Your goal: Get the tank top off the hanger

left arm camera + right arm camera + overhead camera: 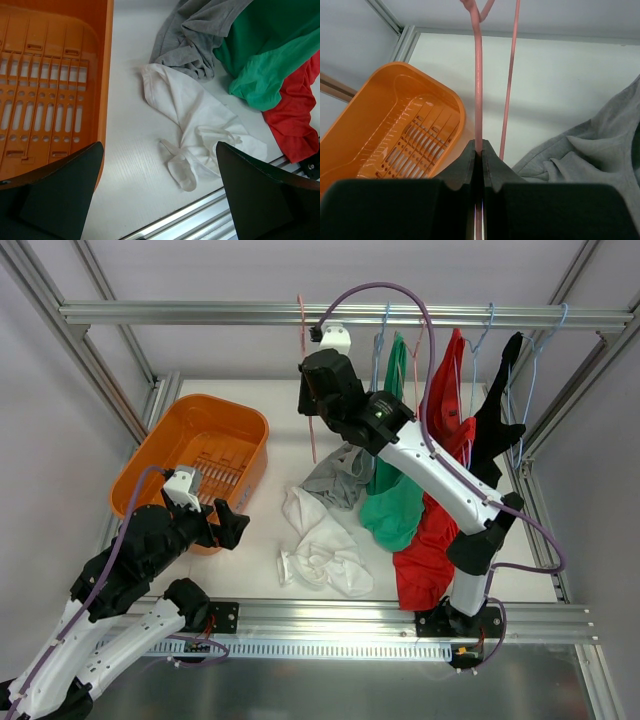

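Pinching bare pink hanger [478,90] w/ your right gripper [479,146] prob steadies it; gray tank top [338,478] lies below; left gripper [159,155] gapes empty.

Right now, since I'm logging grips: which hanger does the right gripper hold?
The pink hanger, leftmost on the rail, pinched in the shut right gripper; the other hangers are blue or pink and carry garments.
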Tool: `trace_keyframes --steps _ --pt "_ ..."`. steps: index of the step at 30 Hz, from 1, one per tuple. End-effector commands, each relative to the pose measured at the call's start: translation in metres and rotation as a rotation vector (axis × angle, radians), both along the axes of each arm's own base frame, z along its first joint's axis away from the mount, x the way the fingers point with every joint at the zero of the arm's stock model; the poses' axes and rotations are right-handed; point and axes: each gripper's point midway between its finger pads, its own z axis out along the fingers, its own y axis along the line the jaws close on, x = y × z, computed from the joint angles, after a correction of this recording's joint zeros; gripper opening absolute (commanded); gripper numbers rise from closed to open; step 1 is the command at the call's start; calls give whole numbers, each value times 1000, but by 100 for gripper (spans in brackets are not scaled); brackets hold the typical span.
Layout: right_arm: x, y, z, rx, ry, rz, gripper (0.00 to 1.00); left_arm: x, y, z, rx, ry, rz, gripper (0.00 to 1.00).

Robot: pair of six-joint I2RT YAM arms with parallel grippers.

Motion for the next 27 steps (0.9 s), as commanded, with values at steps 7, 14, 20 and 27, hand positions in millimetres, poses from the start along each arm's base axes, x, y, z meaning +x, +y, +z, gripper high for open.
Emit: trace_keyframes --steps 7,14,20,27 --pt "5 10 18 128 -37 -25 21 2 -3 5 -8 -32 -18 99" --pt "-7 3 34 140 -56 16 57 2 -6 5 -4 -27 -32 99" --pt "-31 -22 60 134 -106 65 72 4 -16 4 1 2 -67 99" --pt "-78 -64 79 62 -185 159 83 9 -40 7 -53 76 -110 99"
